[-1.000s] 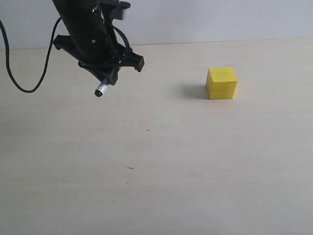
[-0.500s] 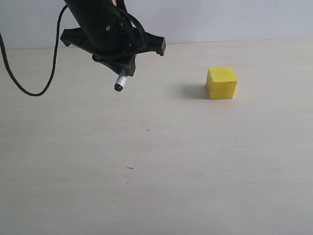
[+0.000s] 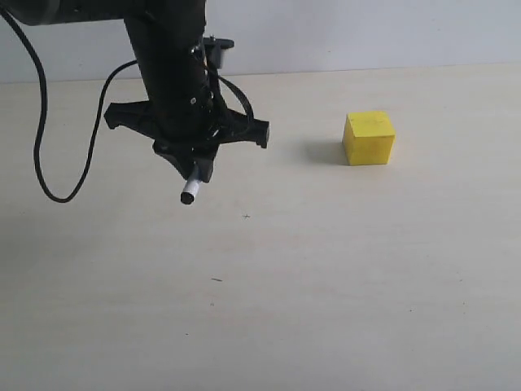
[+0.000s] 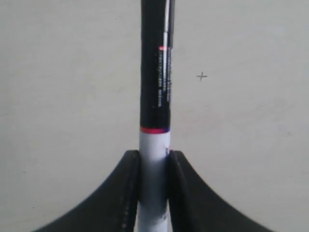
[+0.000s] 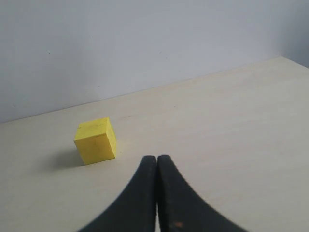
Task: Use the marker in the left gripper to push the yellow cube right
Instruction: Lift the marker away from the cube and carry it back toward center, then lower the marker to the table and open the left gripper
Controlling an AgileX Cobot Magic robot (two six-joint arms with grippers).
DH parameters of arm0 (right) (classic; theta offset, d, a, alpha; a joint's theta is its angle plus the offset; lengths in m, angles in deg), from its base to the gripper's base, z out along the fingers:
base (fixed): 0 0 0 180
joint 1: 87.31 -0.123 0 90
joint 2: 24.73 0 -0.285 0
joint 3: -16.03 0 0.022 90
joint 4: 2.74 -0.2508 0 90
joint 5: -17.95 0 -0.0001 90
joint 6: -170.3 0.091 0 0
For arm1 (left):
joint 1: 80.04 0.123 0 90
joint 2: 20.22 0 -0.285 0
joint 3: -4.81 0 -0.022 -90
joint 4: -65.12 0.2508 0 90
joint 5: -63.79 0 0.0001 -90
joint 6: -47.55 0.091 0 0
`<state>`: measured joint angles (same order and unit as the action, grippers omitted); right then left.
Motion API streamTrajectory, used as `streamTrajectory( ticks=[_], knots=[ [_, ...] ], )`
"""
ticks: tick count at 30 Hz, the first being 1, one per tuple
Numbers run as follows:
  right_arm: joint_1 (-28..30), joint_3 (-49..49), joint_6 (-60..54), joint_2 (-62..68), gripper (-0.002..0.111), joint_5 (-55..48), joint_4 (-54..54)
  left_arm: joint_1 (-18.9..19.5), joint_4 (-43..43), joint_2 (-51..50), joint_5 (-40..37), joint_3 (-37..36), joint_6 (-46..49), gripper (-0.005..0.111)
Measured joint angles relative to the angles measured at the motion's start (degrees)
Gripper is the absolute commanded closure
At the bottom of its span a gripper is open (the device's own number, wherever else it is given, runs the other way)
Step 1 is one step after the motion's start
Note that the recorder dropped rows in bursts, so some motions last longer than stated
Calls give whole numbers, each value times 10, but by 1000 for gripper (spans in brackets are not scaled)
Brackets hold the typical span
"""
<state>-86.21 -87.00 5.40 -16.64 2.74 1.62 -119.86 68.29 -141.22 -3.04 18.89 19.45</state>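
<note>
Cube pushing, my take. The cube [image 3: 369, 138] sits in the right half of the table [image 3: 326, 285], close to the far edge, all faces free and nothing touching it. It looks like a light, rigid block with a matte skin and flat sides. I'd guess it slides easily and won't dent or squash. The downside of light is that an off-centre poke will probably spin it instead of moving it straight, and a high poke might tip it. So I'd make contact low and in the middle of the shaded face, the one turned toward the left edge.

The marker [image 4: 155, 87] is pinched in the left gripper [image 4: 153, 162], with both fingers tight on the white barrel just behind the red band. It's slim, round and hard, so it could twist or slip back in the grip if the push gets heavy. Right now it hangs over the left half of the table, also nearer the far edge and well apart from the cube. Its low end looks clear of the surface, but I can't say for sure.

The right gripper [image 5: 157, 164] has its fingers pressed together with nothing in them. It looks at the cube from the right-hand side.

The table is a pale, smooth, flat top with a few tiny specks and loads of free room toward the right edge. A plain wall [image 3: 366, 32] runs along the far edge. A loose cable [image 3: 41, 155] dangles by the left edge, away from the push path.
</note>
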Motion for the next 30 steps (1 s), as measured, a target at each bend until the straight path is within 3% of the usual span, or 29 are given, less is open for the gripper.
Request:
streamTrajectory(
  ticks=[9,16,30],
  knots=[
    [0,0,0,0,108,0,0,-14,4,7,100,-88,-18,107],
    [0,0,0,0,108,0,0,-61,5,14,259,-191,-86,107],
    [0,0,0,0,108,0,0,-56,5,12,329,-206,-216,107]
  ],
)
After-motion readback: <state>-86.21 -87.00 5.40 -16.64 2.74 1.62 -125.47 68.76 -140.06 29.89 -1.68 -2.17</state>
